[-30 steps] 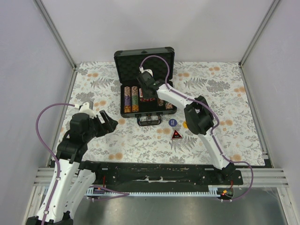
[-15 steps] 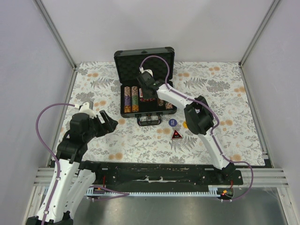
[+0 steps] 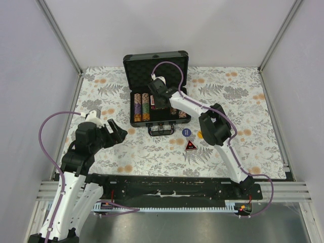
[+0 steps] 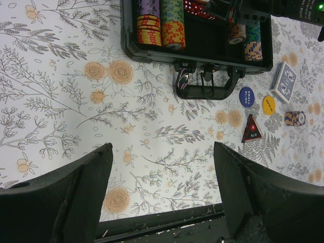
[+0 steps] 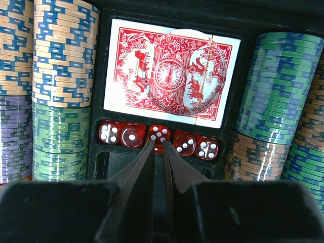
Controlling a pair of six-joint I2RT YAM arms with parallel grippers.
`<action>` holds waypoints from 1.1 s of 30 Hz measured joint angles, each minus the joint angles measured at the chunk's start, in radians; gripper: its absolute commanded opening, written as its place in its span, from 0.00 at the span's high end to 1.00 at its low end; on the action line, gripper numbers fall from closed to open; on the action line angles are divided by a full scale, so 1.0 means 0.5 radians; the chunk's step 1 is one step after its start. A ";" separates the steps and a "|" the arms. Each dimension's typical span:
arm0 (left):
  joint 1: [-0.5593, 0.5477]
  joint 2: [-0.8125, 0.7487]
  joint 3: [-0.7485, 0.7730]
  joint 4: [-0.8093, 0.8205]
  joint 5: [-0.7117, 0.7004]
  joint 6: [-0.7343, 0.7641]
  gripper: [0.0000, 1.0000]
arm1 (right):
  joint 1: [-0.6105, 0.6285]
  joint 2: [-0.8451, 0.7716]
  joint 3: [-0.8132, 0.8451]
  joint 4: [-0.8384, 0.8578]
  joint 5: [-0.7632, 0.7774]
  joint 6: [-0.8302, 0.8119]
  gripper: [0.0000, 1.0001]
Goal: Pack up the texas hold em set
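Where the top view shows the open briefcase (image 3: 144, 66) at the cloth's (image 3: 228, 147) far edge, my right gripper (image 3: 157, 103) reaches inside. Left wrist: left gripper (image 4: 163, 149) spread wide. Right wrist: fingers (image 5: 140, 169) nearly pressed together over the middle die (image 5: 160, 131) (contact unclear).

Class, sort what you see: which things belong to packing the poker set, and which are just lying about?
Job: briefcase, racked chips, red deck, dice, blue deck, blue button, yellow button, red triangle marker, loose chip stack.
Lying about: floral table cover, purple cables.
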 measured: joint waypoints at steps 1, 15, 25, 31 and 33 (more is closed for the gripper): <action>0.000 0.000 0.000 0.000 0.000 0.000 0.14 | 0.000 0.000 0.000 0.000 0.001 -0.001 0.83; 0.000 0.002 0.000 0.000 0.000 0.000 0.14 | 0.000 0.056 0.115 -0.063 0.025 -0.002 0.82; 0.000 0.002 0.000 0.000 0.000 0.000 0.14 | -0.029 0.098 0.169 0.000 0.079 0.000 0.82; 0.000 0.006 0.000 0.000 0.000 0.000 0.14 | -0.033 0.118 0.150 0.020 0.060 -0.012 0.81; 0.000 0.006 0.000 0.000 0.000 0.000 0.14 | -0.032 0.108 0.124 0.032 0.047 -0.024 0.81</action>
